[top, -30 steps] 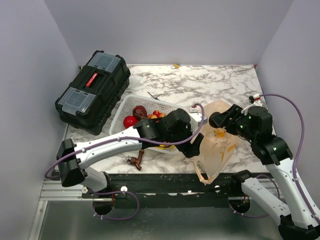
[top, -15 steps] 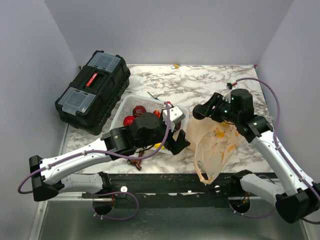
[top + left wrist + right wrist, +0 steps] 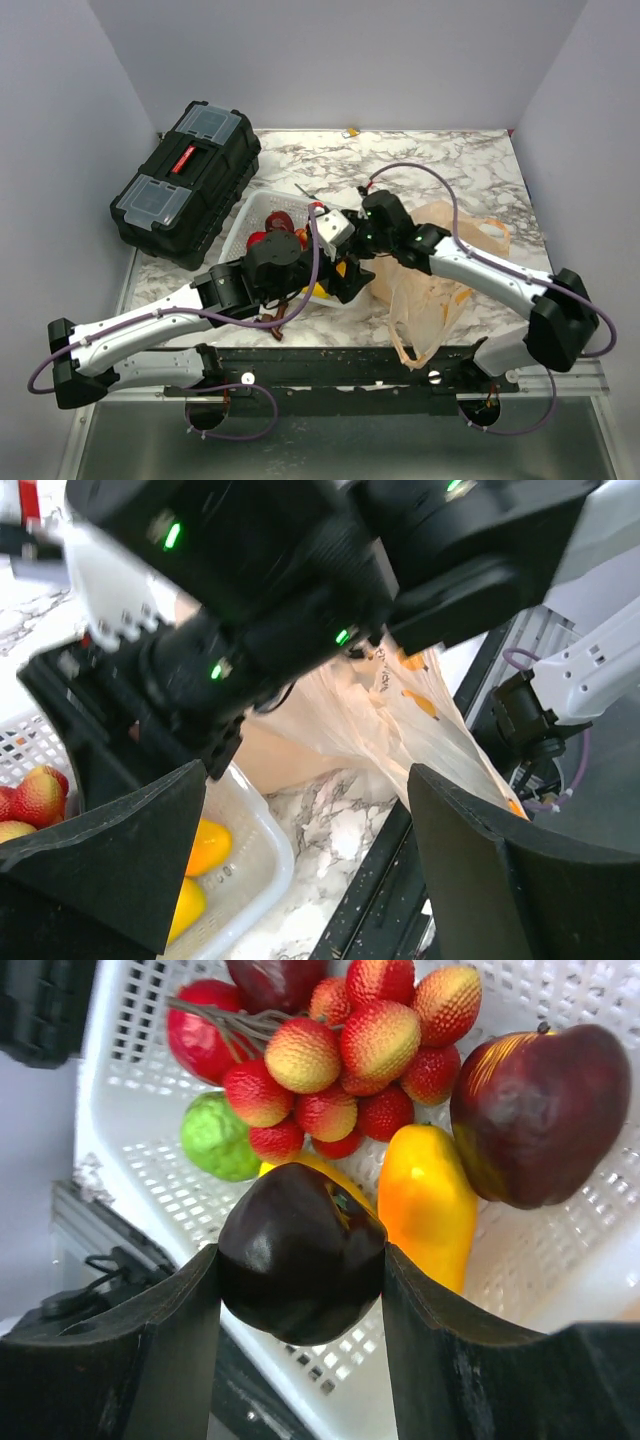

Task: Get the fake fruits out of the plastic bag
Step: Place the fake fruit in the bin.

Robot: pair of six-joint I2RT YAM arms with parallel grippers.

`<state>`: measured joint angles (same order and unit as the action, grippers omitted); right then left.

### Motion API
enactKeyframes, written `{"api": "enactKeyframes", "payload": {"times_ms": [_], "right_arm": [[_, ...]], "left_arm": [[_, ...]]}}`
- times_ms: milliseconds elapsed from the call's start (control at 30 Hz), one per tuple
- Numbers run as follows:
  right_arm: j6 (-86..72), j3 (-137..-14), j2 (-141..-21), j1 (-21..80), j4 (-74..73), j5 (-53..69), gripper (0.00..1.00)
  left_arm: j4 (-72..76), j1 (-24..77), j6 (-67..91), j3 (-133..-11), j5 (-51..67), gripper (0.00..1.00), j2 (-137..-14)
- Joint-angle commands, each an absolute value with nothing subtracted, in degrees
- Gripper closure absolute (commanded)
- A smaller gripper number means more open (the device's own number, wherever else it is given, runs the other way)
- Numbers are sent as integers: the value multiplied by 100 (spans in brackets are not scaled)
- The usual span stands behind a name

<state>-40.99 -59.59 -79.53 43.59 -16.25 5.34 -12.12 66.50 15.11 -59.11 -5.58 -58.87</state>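
My right gripper [image 3: 300,1260] clasps a dark purple fruit [image 3: 302,1235] over the white basket [image 3: 130,1090], where several fruits [image 3: 380,1040] lie. My left gripper [image 3: 300,830] gapes, empty. The plastic bag [image 3: 430,290], right of the basket, may hold more; its orange patches are print.

No text legible in any view.
- Toolbox [image 3: 190,180]: red strip [image 3: 182,158] on lid; lettering, if any, too small to tell.
- Bag [image 3: 400,720]: orange printed patches and short line of small dark marks near top fold, seen from left wrist; blurred, unreadable, may be print.
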Motion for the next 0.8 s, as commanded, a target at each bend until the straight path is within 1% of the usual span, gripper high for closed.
{"api": "enactKeyframes", "payload": {"times_ms": [0, 200, 367, 467, 600, 667, 767], "right_arm": [[-4192, -6169, -8663, 4731, -1094, 313, 76], [-4245, -6153, -9149, 4843, -967, 82, 61], [-4258, -6170, -9381, 4844, -973, 138, 48], [-4311, -6137, -9352, 4845, -985, 83, 35], [-4291, -6151, -9218, 4843, -1061, 34, 23], [-4259, -6190, -9145, 4843, -1151, -125, 20], [-4228, -6281, -8959, 4843, -1352, -285, 19]], "left_arm": [[-894, 6684, 1386, -5802, -846, 19, -5608], [-880, 6706, 1371, -5770, -891, 19, -5511], [-951, 6719, 1404, -5830, -899, 19, -5562], [-964, 6734, 1424, -5828, -857, 19, -5581], [-949, 6763, 1424, -5818, -853, 19, -5596], [-957, 6783, 1424, -5814, -883, 19, -5600], [-949, 6807, 1389, -5793, -962, 19, -5606]]}}
